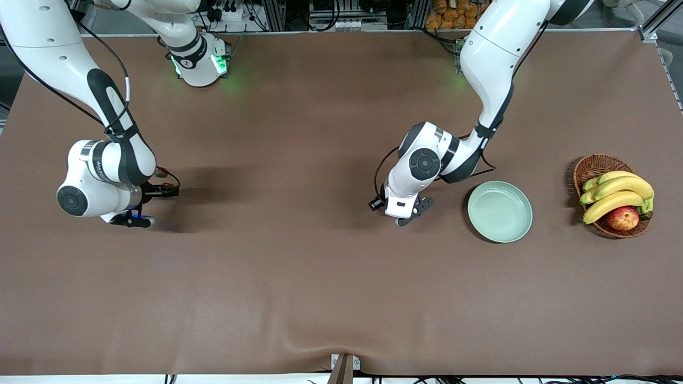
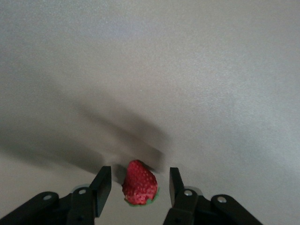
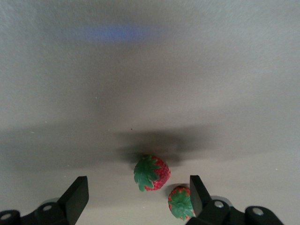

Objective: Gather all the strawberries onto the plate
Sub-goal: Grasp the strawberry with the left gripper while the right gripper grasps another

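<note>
My left gripper is low over the table beside the pale mint-green plate, toward the right arm's end from it. It is open, and in the left wrist view one strawberry lies on the table between its fingers with a gap on each side. The front view hides that berry. My right gripper is open, low near the right arm's end. In the right wrist view one strawberry lies between its fingers and another strawberry lies against one finger. One berry peeks out beside the right hand.
A brown wicker basket with bananas and an apple stands at the left arm's end of the table, past the plate. Nothing lies in the plate. The brown table cover stretches wide toward the front camera.
</note>
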Tool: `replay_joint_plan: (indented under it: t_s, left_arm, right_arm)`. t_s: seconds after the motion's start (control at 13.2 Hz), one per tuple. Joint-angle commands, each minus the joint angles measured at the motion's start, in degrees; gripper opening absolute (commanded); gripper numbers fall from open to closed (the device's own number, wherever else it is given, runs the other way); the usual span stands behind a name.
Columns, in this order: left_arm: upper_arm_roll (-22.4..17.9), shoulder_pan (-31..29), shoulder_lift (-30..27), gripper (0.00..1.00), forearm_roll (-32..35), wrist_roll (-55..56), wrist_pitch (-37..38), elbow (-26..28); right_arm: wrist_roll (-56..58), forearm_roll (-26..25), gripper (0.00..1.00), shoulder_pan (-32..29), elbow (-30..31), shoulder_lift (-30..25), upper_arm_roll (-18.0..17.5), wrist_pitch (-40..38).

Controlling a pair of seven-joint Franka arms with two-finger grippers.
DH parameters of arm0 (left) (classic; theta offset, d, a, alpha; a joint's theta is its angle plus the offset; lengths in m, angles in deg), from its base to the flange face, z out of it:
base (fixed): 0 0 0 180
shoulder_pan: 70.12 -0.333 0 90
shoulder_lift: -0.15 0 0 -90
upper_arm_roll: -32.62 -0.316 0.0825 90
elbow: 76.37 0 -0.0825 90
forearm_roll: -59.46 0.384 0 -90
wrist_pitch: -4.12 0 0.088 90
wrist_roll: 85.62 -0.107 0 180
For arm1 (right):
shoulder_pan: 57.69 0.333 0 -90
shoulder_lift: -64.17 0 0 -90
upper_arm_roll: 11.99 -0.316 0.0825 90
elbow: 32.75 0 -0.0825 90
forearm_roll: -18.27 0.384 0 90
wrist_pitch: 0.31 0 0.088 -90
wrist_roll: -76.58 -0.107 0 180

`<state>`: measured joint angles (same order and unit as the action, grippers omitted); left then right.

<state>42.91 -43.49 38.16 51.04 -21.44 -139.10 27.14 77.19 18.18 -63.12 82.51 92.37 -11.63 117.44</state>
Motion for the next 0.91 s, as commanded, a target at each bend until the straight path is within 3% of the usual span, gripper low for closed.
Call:
replay_joint_plan:
  t_s: [0.0, 0.15, 0.38, 0.46, 0.61, 0.84]
  left_arm:
    - [-0.45, 0.62, 0.92, 0.5, 0.16, 0.95, -1.09, -0.95]
    - [-0.36, 0.62, 0.92, 0.37, 0.16, 0.95, -1.27, -0.95]
    - [-0.45, 0.53, 0.83, 0.06, 0.68, 0.77, -1.27, -0.86]
    - [-0.45, 0.27, 0.57, 0.0, 1.12, 0.51, -1.27, -0.86]
    - [-0.54, -0.43, -1.09, 0.0, 1.13, 0.51, -0.75, -0.42]
    - [-0.8, -3.41, -5.57, 0.0, 1.65, -0.19, 3.02, -0.33]
  right_arm:
    - [2.63, -1.49, 0.77, -0.46, 0.22, 0.89, -0.19, -0.24]
    - [3.17, -1.49, 0.6, -0.55, 0.22, 1.06, -0.1, -0.24]
    - [3.17, -1.49, 0.3, -0.55, 0.22, 1.15, -0.1, -0.24]
    - [3.17, -1.49, 0.2, -0.55, 0.13, 1.15, -0.19, -0.24]
    - [3.17, -1.31, 0.0, -0.29, -0.65, 0.98, -0.19, 0.11]
    - [2.29, -0.44, 0.0, 1.98, -6.78, 0.89, -0.63, -0.24]
